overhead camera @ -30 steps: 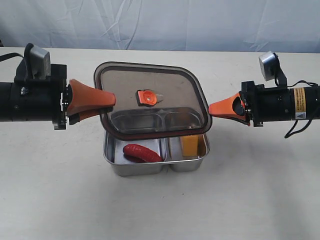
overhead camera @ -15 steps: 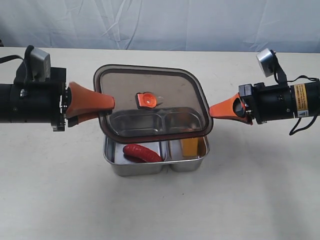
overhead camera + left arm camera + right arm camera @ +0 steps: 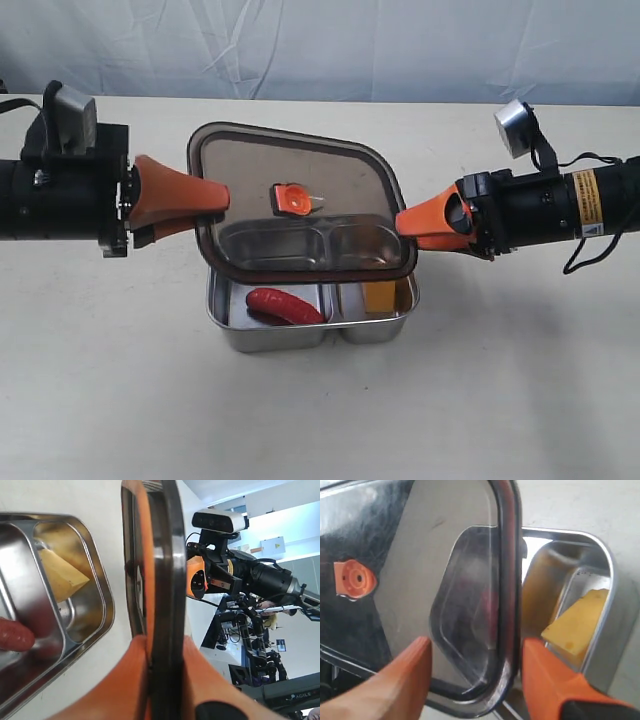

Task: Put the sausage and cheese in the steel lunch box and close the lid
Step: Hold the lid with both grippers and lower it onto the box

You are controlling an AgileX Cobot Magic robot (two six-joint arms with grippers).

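We see the lid (image 3: 250,175) tilted over the box (image 3: 300,338), spanning the gap between the two sets of fingers. The left fingers (image 3: 180,190) are clamped on its near edge. The right fingers (image 3: 555,685) stand spread apart, one on each side of the opposite rim, not pinching it. Below both, the box sits on the counter (image 3: 500,380). The sausage (image 3: 285,305) lies in the compartment nearer the left fingers, the cheese (image 3: 378,296) in the one nearer the right fingers.
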